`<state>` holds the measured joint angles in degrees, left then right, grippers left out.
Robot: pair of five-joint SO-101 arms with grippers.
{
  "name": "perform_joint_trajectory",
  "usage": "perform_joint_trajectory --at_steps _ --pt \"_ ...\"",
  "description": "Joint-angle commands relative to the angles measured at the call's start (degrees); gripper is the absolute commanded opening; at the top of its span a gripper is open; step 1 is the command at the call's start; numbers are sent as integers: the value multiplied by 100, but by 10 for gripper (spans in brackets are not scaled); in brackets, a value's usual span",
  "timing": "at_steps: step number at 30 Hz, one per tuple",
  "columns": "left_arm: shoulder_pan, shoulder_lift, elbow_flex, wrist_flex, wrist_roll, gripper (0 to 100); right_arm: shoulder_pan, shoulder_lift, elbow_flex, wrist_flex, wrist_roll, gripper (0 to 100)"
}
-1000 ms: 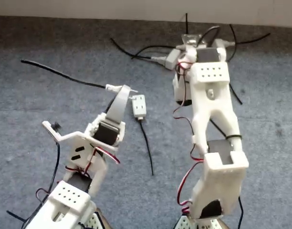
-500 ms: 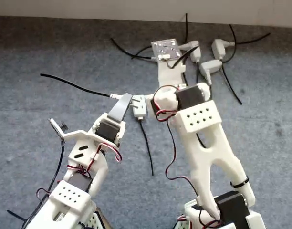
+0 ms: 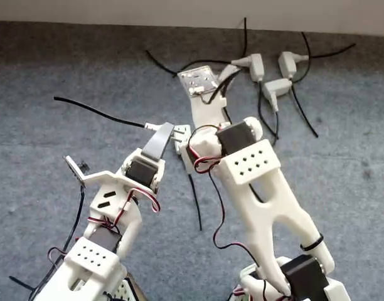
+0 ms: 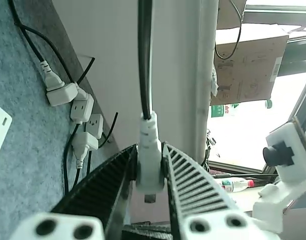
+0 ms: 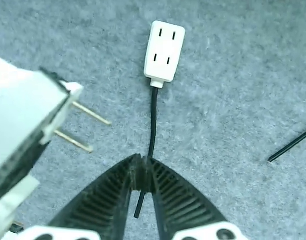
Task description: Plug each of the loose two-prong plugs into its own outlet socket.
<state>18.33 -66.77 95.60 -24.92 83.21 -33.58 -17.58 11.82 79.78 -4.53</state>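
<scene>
Pinching: left gripper (image 4: 150,152) plug (image 4: 148,131), right gripper (image 5: 141,161) nothing.

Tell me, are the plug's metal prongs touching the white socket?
Apart. The right wrist view shows bare carpet between the plug's prongs and the socket, whose cord lies below the right tool.

A grey carpet (image 3: 48,144) is laid up to a pale wall (image 3: 117,9). A cardboard box (image 4: 250,60) is seen beside that wall, and a bottle (image 4: 237,185) near it.
</scene>
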Motion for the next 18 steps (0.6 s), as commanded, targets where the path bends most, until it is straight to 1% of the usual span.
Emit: perform_joint_trajectory --at_steps 1,3,7,10,14,18 --pt "-40 -101 -145 18 53 8 -347 -207 -22 -4 62 6" --pt "-4 -101 -145 18 53 8 -435 -171 -22 -22 62 6" --pt "207 -101 -127 53 26 8 -382 -163 13 -330 62 6" --pt "330 -101 -92 53 26 8 -180 -163 13 -558 62 6" --pt "338 -101 -92 53 26 8 286 -154 13 -857 62 6" --pt "338 -101 -84 53 26 8 523 -154 22 -1068 62 6"
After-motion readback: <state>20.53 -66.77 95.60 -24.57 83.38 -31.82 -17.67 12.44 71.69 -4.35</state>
